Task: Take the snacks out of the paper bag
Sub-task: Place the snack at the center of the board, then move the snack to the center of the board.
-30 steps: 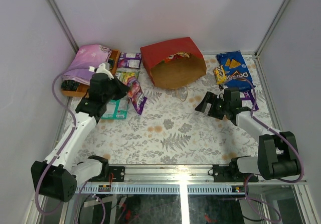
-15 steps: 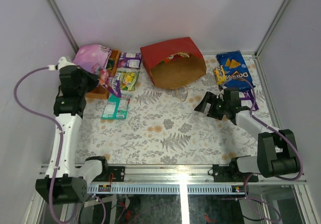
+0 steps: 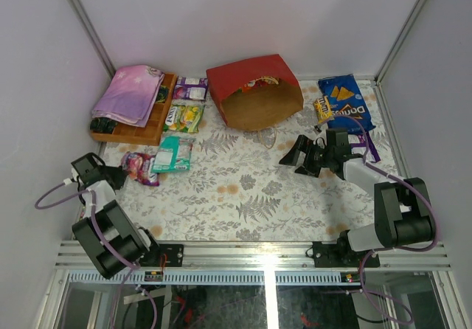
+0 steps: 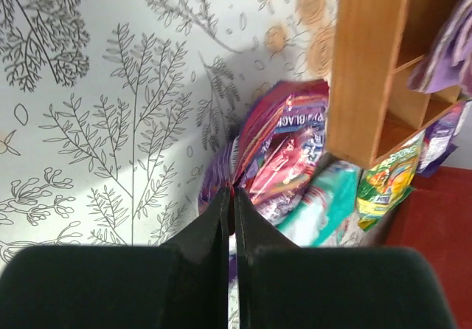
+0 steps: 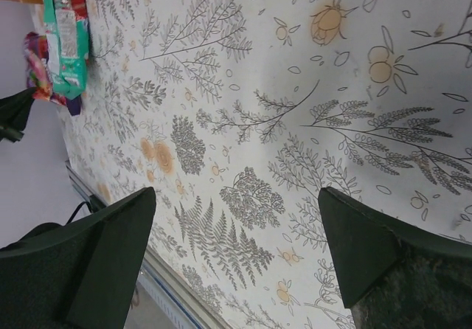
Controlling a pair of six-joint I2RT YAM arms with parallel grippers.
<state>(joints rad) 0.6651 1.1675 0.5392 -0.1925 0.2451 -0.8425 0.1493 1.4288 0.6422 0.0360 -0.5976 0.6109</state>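
The red paper bag (image 3: pixel 254 85) lies on its side at the back, its brown inside open toward me, with a packet (image 3: pixel 258 82) showing in its mouth. My left gripper (image 3: pixel 122 172) is low at the near left, shut on the edge of a purple-pink packet (image 3: pixel 139 167). The wrist view shows the jaws (image 4: pixel 230 190) pinched on that packet (image 4: pixel 284 152). A teal pouch (image 3: pixel 173 153) lies beside it. My right gripper (image 3: pixel 296 154) is open and empty (image 5: pixel 236 192) over bare cloth, in front of the bag. A blue Doritos bag (image 3: pixel 344 102) lies at the back right.
A wooden tray (image 3: pixel 151 130) at the back left carries a folded pink-purple cloth (image 3: pixel 133 93). A yellow-green candy bag (image 3: pixel 186 116) and a purple-white pack (image 3: pixel 192 89) lie next to it. A small yellow pack (image 3: pixel 322 110) lies by the Doritos. White walls close in three sides.
My left arm has swung from the tray down to the near left, carrying the purple-pink packet to the table left of the teal pouch. My right gripper has edged slightly left.
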